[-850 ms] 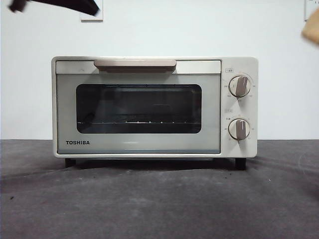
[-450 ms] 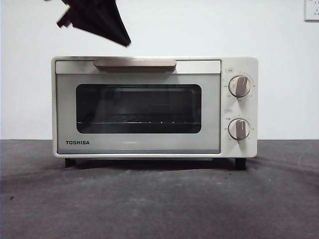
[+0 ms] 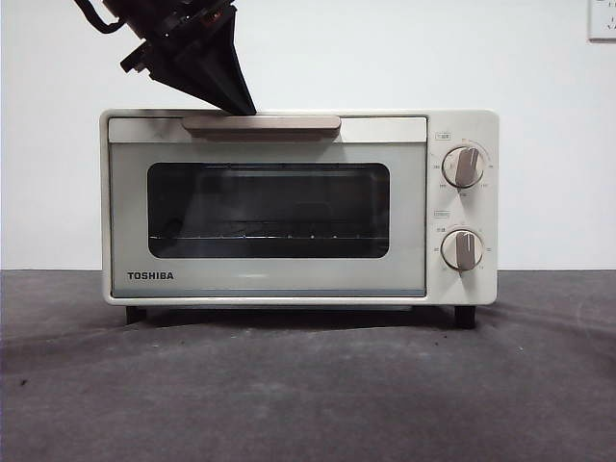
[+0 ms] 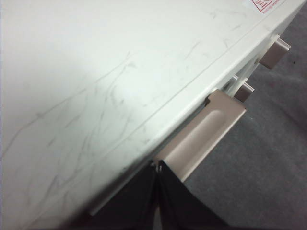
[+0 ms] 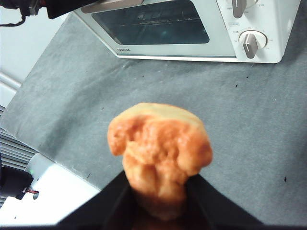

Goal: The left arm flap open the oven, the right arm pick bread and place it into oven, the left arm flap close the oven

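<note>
You will find the left gripper [image 4: 157, 165] with its jaws pressed together and holding nothing, its tip at the beige bar handle [image 3: 261, 123] of the TOSHIBA toaster oven [image 3: 298, 207] (door closed). The right gripper [image 5: 158, 184] is held above the grey desk [image 5: 240, 120], its jaws clamped on the golden-orange bread [image 5: 159, 148] in front of the oven.

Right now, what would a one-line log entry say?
left gripper: shut, at oven handle | door: closed | right gripper: holding bread above the table
</note>
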